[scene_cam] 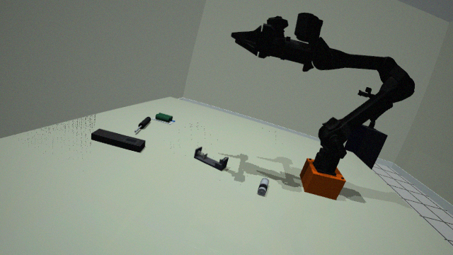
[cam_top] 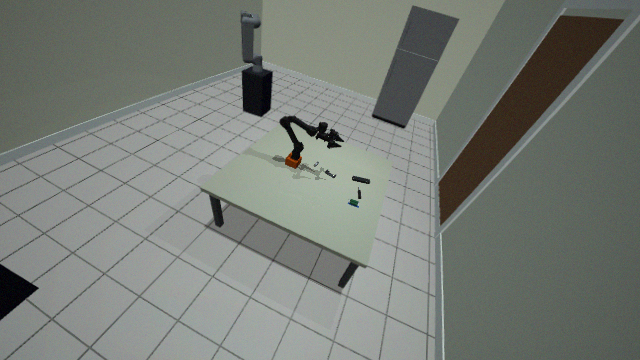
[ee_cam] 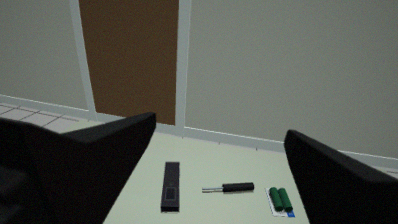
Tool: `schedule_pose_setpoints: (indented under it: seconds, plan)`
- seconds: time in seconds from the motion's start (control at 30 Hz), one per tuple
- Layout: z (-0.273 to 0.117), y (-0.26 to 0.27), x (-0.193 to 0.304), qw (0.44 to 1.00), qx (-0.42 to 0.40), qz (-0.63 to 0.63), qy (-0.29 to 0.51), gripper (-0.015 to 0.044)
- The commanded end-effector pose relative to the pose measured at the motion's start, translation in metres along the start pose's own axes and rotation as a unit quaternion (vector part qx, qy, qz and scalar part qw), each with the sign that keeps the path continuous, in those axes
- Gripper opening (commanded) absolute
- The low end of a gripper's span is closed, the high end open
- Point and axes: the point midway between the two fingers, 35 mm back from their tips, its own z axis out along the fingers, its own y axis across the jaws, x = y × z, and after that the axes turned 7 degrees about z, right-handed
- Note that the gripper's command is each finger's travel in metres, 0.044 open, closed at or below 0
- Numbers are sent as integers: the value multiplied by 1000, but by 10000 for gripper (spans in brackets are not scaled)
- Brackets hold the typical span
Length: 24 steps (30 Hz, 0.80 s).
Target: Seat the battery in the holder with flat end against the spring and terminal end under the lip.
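Observation:
The battery [scene_cam: 263,187] [cam_top: 316,164] is a short light cylinder with a dark band, lying on its side on the table near the arm's orange base. The holder [scene_cam: 211,162] [cam_top: 330,174] is a small dark open cradle with raised ends, standing on the table apart from the battery. Nothing sits in it. A small metallic part, perhaps the spring, shows at its far-left end in the exterior view. My gripper [ee_cam: 219,128] [cam_top: 343,142] [scene_cam: 233,37] is wide open and empty, high above the table and pointing outward. Battery and holder are out of the wrist view.
A long black box [scene_cam: 117,140] [ee_cam: 170,187] [cam_top: 360,179] lies beyond the holder. A screwdriver [scene_cam: 143,125] [ee_cam: 237,187] [cam_top: 359,193] lies near it. Two green cells [ee_cam: 280,199] [scene_cam: 164,117] [cam_top: 354,202] lie on a white and blue card beside the screwdriver.

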Motion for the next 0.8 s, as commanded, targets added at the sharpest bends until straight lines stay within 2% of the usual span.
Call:
schedule_pose_setpoints:
  seconds: [0.0,0.03,0.1,0.2,0.3,0.43,0.6,0.77]
  plan:
    - [1,1,6,1000,-2,-7,11,374]
    - [5,6,22,999,-9,-28,45,347]
    - [9,23,85,978,-46,-112,169,295]
    - [0,35,134,943,-88,-183,262,231]
    - [-22,48,189,877,-154,-270,368,231]
    - [-68,57,246,754,-252,-371,480,231]
    - [-133,53,288,567,-374,-460,572,231]
    - [-136,53,289,558,-379,-463,575,231]
